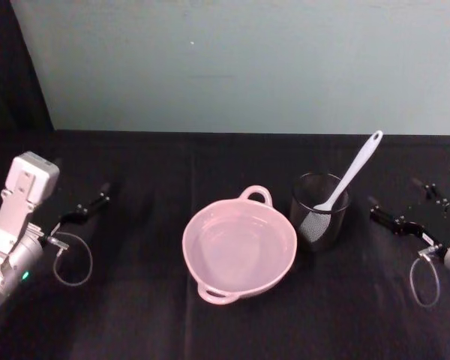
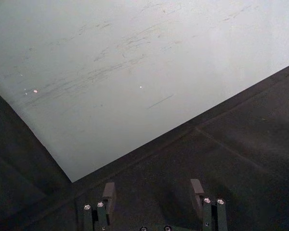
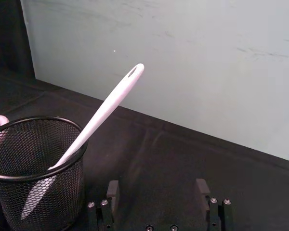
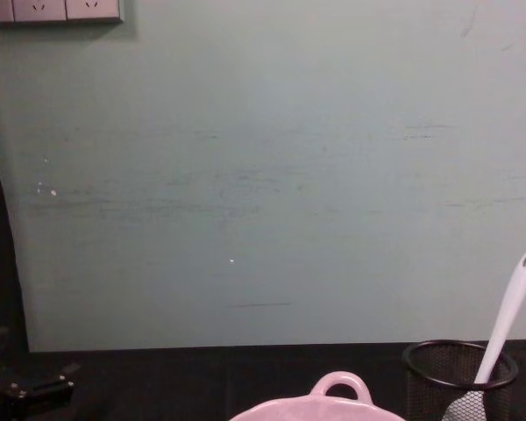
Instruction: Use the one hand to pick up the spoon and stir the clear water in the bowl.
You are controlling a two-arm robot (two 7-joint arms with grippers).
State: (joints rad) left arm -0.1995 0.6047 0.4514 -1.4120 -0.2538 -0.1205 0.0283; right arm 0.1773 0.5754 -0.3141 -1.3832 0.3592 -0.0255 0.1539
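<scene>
Our right claw (image 3: 156, 190) hangs low over the desk (image 1: 135, 315) with its two fingers spread wide and nothing between them, just beside the black mesh cup (image 1: 319, 211). The spoon (image 1: 346, 182) stands in that cup, head down, its handle leaning out over the rim toward the wall, the holed end well above the mesh. The pink bowl (image 1: 239, 244) sits just left of the cup, close enough that the two nearly touch; whether it holds water we cannot tell from here. Our left claw (image 2: 152, 192) is parked out at the left side of the desk, also wide open and empty.

The risks, as we judge them: the handle is slim, glossy and tilted, so a pinch taken off-centre could let it slip or swing. Lifting along the wrong line could drag the head against the mesh and tip the light cup over, perhaps into the bowl. The bowl itself looks light, and a hard stir might push it across the cloth.

The desk is covered in a black cloth that looks matte. Behind it stands a pale green-grey wall (image 4: 263, 175), scuffed in places, with sockets (image 4: 53, 9) high at its left.
</scene>
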